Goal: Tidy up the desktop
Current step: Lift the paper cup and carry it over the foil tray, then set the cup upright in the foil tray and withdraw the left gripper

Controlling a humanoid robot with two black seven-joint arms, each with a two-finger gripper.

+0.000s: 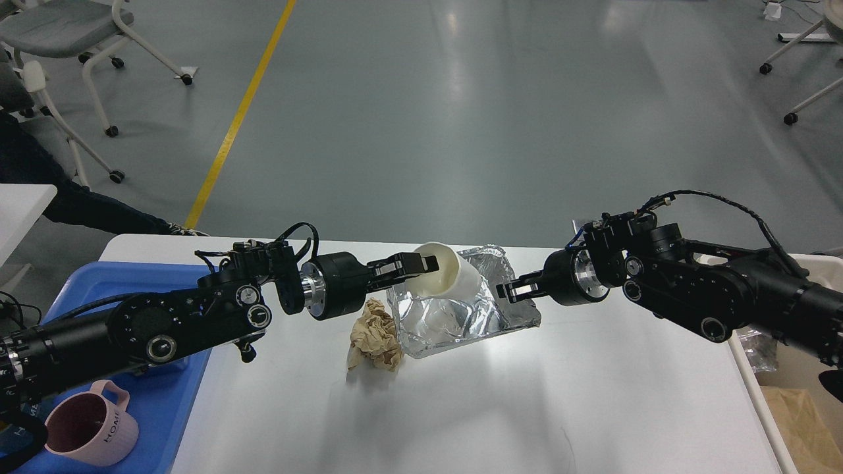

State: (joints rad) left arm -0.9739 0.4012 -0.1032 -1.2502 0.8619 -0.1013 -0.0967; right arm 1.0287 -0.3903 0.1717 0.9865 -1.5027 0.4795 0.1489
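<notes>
The white desktop (527,408) fills the lower view. My left gripper (421,265) is shut on the rim of a white paper cup (451,276). The cup lies on its side inside a crumpled foil tray (454,316), with its mouth turned towards me. My right gripper (510,291) is shut on the foil tray's right edge and holds that side tilted up off the desktop. A crumpled brown paper ball (375,336) lies on the desktop just left of the foil tray, below my left gripper.
A blue plastic tray (164,401) sits at the desktop's left edge, with a pink mug (89,424) in it, partly under my left arm. A beige bin (790,401) holding brown paper stands off the right edge. Chairs stand on the floor beyond.
</notes>
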